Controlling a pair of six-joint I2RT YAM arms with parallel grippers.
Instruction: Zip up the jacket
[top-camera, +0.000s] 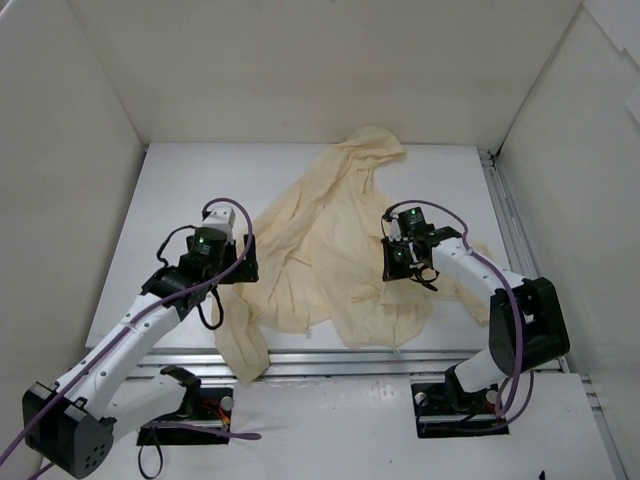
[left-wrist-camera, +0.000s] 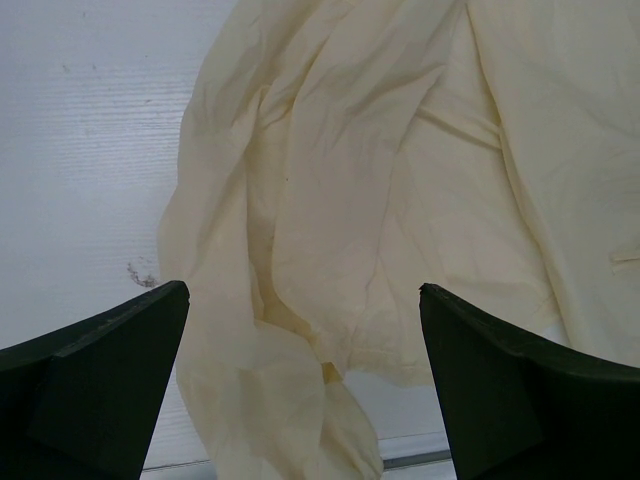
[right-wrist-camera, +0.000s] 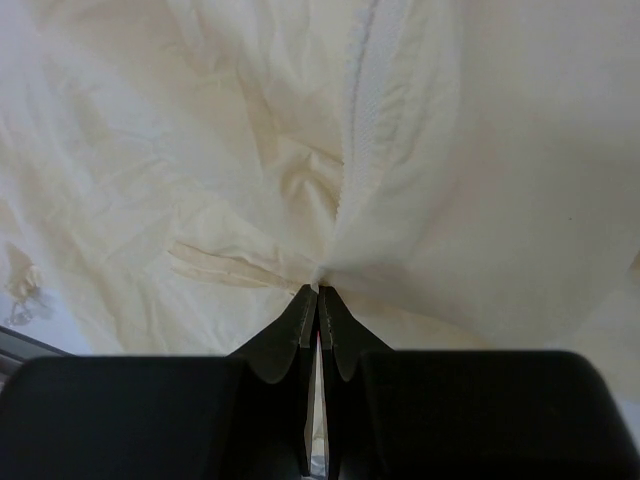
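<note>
Top external view: the jacket (top-camera: 330, 250) is seen lying crumpled across the middle of the white table (top-camera: 170, 190), between the two arms.
Hood (top-camera: 372, 148): it is turned toward the far wall, with the rest of the garment spread toward the near edge.
Near fold: one long fold of the cloth is draped down to the table's near edge, just beside the left arm.
Left gripper (top-camera: 243, 265): it is held over the jacket's left border. The jaws are spread wide and nothing is gripped; wrinkled cloth and bare table are seen below, between the fingers (left-wrist-camera: 100, 380).
Right gripper (right-wrist-camera: 318, 292): it is set on the jacket's right half. The jaws are pressed together and a pinch of the jacket's cloth is caught at their tips, with puckers drawn in toward them.
Zipper (right-wrist-camera: 365, 120): a pale toothed strip is seen running away from the right fingertips. Whether its halves are joined cannot be told.
</note>
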